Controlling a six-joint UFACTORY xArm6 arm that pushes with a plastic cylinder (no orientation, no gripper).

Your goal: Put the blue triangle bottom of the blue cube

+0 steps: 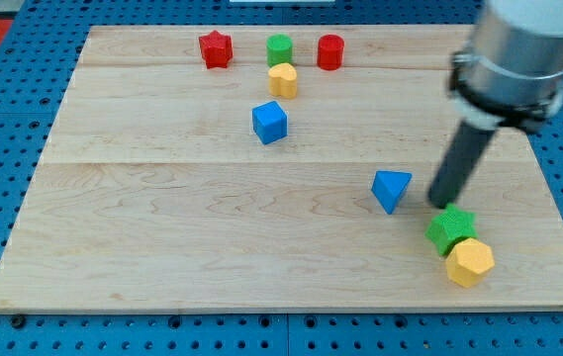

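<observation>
The blue triangle (391,189) lies on the wooden board (162,227) right of centre. The blue cube (270,122) sits up and to the left of it, near the board's upper middle. My tip (442,203) is on the board just right of the blue triangle, a small gap apart, and just above the green star.
A green star (450,229) and a yellow hexagon (470,262) sit touching at the lower right, right under my tip. At the top stand a red star (216,48), a green cylinder (279,48), a yellow hexagon (283,80) and a red cylinder (330,51).
</observation>
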